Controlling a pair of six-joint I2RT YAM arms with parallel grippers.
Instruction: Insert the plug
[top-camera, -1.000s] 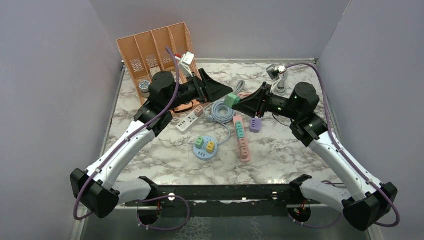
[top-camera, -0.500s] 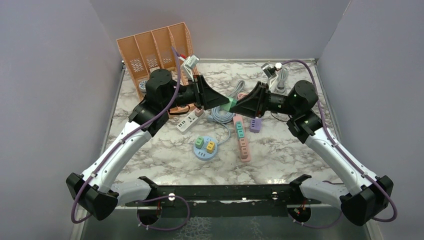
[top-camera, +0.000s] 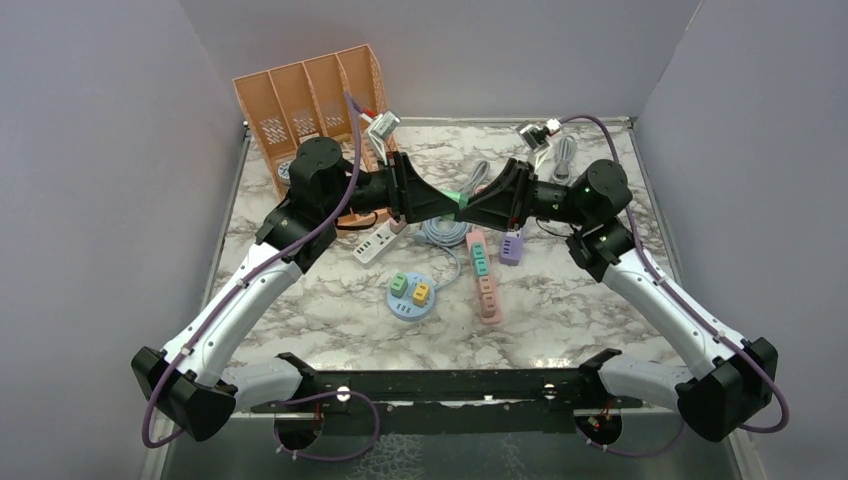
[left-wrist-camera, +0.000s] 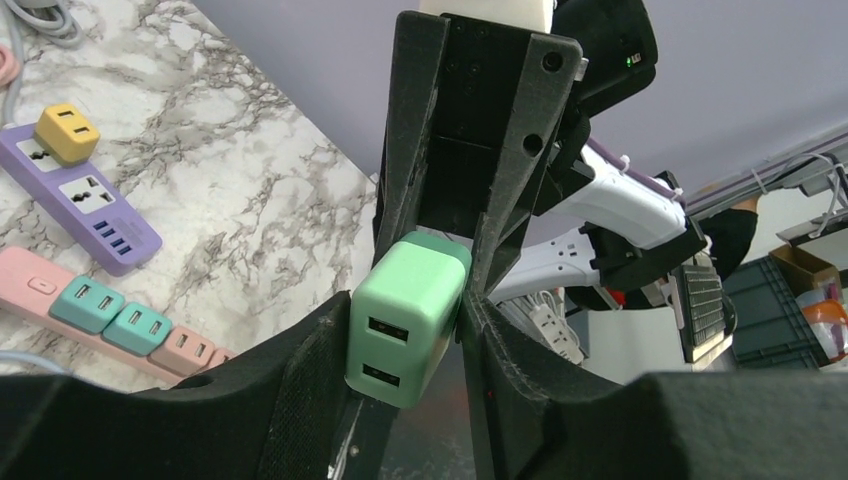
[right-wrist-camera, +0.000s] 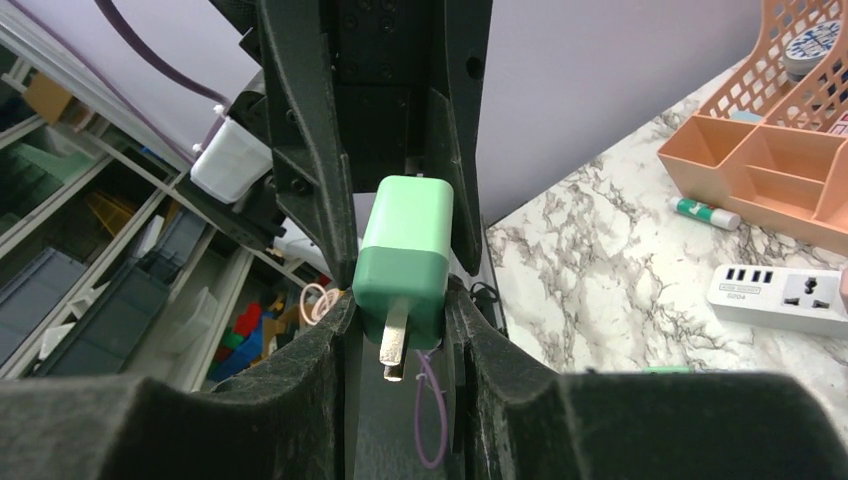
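- Above the middle of the marble table (top-camera: 330, 310), the green plug (left-wrist-camera: 408, 320) hangs in the air, between two claws that meet tip to tip.
- Right claw (right-wrist-camera: 400, 300): clamped on the darker, pronged end of the plug. The prongs point back along this claw's own fingers.
- Left claw (left-wrist-camera: 405, 308): fingers closing on both sides of the lighter end. Its two USB ports face back toward this claw's wrist.
- Plug position: clear of the table, over the coiled pale blue cable (top-camera: 440, 232), not yet seated in a socket.
- Orange organizer (top-camera: 300, 95), back left corner: a roll (right-wrist-camera: 808, 42) sits in one compartment. Other contents are too small to tell.
- Round blue socket base (top-camera: 400, 308): one green and one yellow adapter stand in it.
- Pink power strip (top-camera: 489, 310): teal adapters sit in a row on it.
- Purple strip (left-wrist-camera: 90, 210): carries a yellow adapter (left-wrist-camera: 66, 133).
- Change since a second ago: the claws then stood apart, the right alone holding the plug and the left spread wide. Now the tips meet and the left is closing on the plug.
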